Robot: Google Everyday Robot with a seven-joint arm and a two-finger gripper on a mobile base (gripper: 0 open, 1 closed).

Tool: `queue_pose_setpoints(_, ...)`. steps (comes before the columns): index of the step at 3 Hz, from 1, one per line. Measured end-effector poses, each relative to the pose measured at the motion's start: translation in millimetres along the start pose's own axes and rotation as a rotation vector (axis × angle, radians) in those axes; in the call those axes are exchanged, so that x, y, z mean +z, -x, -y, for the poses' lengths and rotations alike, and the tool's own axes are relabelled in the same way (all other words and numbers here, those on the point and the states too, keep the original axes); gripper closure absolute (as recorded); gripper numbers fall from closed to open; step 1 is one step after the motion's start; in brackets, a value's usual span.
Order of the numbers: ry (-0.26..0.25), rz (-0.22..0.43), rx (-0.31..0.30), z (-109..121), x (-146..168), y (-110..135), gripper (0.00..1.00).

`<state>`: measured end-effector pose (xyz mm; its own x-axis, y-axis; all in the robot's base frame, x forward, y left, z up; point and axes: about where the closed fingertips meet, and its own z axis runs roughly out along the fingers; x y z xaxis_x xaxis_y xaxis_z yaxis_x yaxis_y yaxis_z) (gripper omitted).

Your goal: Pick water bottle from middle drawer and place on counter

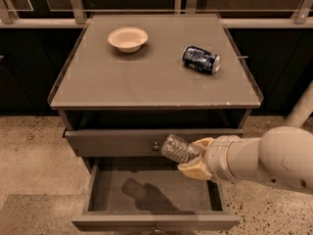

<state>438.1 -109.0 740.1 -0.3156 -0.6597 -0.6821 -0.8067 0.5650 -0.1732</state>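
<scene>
A robot lab, shown by speckled floor (29, 151), grey counter (146, 84) and hand (194, 156) above the middle drawer (198, 196).

Worktop (146, 84) was matt grey and smooth, with a painted-wood look. Middle drawer (186, 192) showed the same matt grey wood. Upper drawer front (112, 143) was also matt grey, with a small dull metal knob (155, 145). Water bottle (177, 149) was clear crinkled plastic, ribbed, with glints. Gripper (195, 156), over the open drawer's right side and clamped on the bottle, had matt tan fingers (195, 171). Arm (266, 158) wore a smooth off-white plastic shell. Soda can (201, 59) was glossy dark blue metal, dented. Bowl (128, 38) was matt cream and looked paper-like. Floor (29, 146) looked like speckled stone.
</scene>
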Motion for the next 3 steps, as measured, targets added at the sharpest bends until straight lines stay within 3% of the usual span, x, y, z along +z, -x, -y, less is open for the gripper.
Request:
queue_pose_setpoints(1, -0.099, 0.0, -0.09, 6, -54, 49, 1.0)
queue_pose_setpoints(2, -0.116, 0.001, -0.108, 6, -62, 57, 1.0)
queue_pose_setpoints(3, -0.074, -0.004, -0.133, 12, -44, 63, 1.0)
